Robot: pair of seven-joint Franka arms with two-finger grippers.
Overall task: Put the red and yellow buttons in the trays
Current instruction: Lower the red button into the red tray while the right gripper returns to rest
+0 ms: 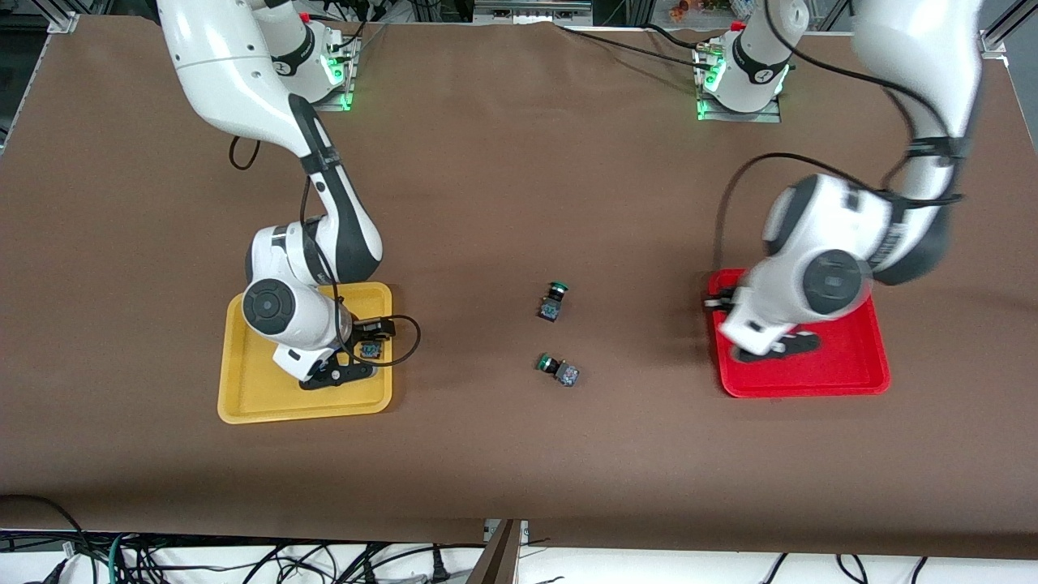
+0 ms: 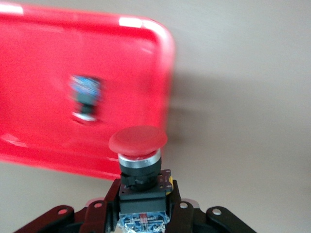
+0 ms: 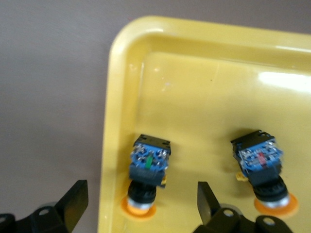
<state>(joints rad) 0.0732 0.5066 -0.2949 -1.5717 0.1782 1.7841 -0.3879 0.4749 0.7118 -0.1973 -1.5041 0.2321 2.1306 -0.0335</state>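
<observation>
Nearly done, I judge: two yellow buttons (image 3: 148,177) lie in the yellow tray (image 3: 194,87) under my right end effector (image 3: 141,204), spread wide; one red button (image 2: 87,97) lies in the red tray (image 2: 48,73), and my left end effector (image 2: 143,213) holds the last red-capped button (image 2: 138,155) by that tray's rim.

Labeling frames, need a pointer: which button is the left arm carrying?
Go to the red tray at the left arm's end of the table. Over it the left gripper clamps a red-capped button; a second button lies loose in the tray.

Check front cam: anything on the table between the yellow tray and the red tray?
Two green-capped buttons, one farther from the camera, one nearer, lie on the cloth between the yellow tray and the red tray, per the front view.
</observation>
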